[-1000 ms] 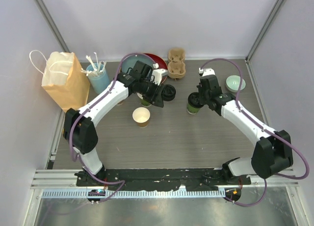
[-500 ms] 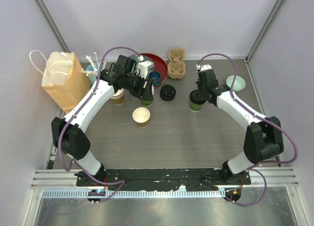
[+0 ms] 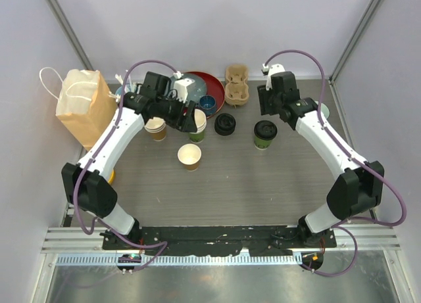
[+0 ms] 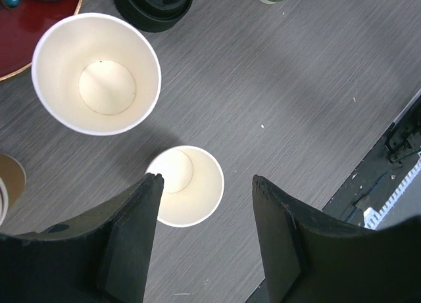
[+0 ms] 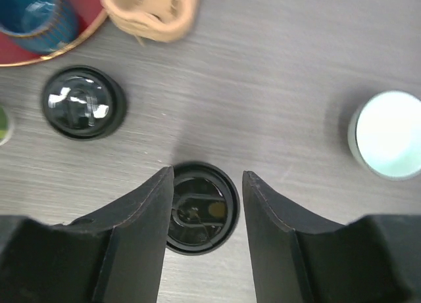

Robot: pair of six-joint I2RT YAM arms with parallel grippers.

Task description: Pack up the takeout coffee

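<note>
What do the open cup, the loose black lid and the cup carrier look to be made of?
Open cup: paper, going by its matt cream inside and thin rolled rim.
Loose black lid: plastic with a glossy finish, as it throws bright highlights.
Cup carrier: probably moulded pulp, judging by the dull tan surface and soft rounded wells.

Bright, soft, even light from overhead, so shadows on the table (image 3: 263, 178) are faint. Little glare spots on the loose lid (image 5: 83, 110). Right wrist view goes soft on the table and the things on it, top view's sharp.
</note>
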